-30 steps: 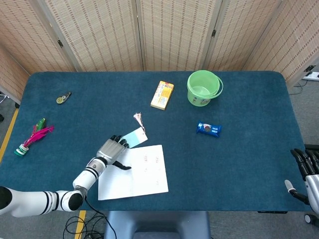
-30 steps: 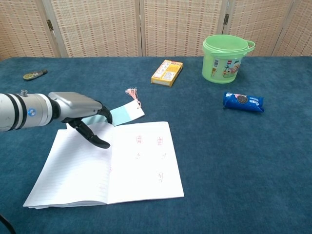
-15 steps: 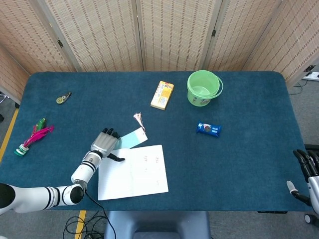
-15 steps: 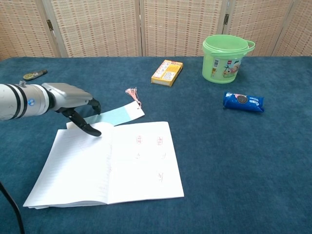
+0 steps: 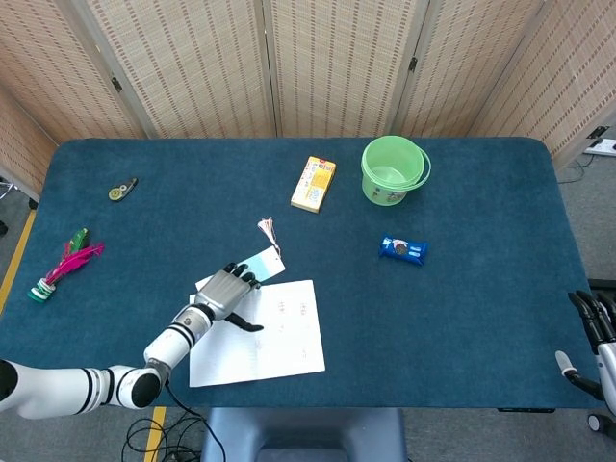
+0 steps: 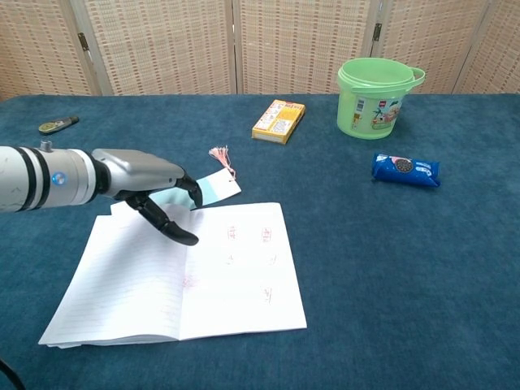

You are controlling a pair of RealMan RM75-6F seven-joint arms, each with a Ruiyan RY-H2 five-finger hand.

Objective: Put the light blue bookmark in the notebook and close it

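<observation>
**a:** so, risk check on this one. the dark blue cloth-covered table [image 5: 481, 192] carries one open white lined notebook [image 6: 236, 276], lying flat near the front edge. the light blue paper bookmark [image 6: 207, 188] with its pink tassel lies on the cloth just behind the notebook's top edge, one end partly hidden under the silver left hand [image 6: 150, 191]. that hand hovers over the top of the left page with its fingers spread and nothing in them. can't tell if the fingertips touch the bookmark.

**b:** my guess is the flat bookmark is the trouble. thin paper on cloth gives the fingers no edge to get under, so a pinch could just push it away or crumple it. and the thumb [image 6: 175, 231] hangs low over the page, so it might drag or lift a sheet while the hand goes for the bookmark.

**a:** agreed. the black right hand [image 5: 595, 332] sits off the table's right edge, fingers look loosely apart and holding nothing, but it's small in view.

**b:** counts, big to small?

**a:** one table, one notebook, one light green plastic bucket [image 5: 394, 170], one yellow box [image 5: 314, 184], one bookmark, one blue snack packet [image 5: 402, 249], one pink feather shuttlecock [image 5: 60, 271], one small dark tape measure [image 5: 121, 189]. two hands.
</observation>
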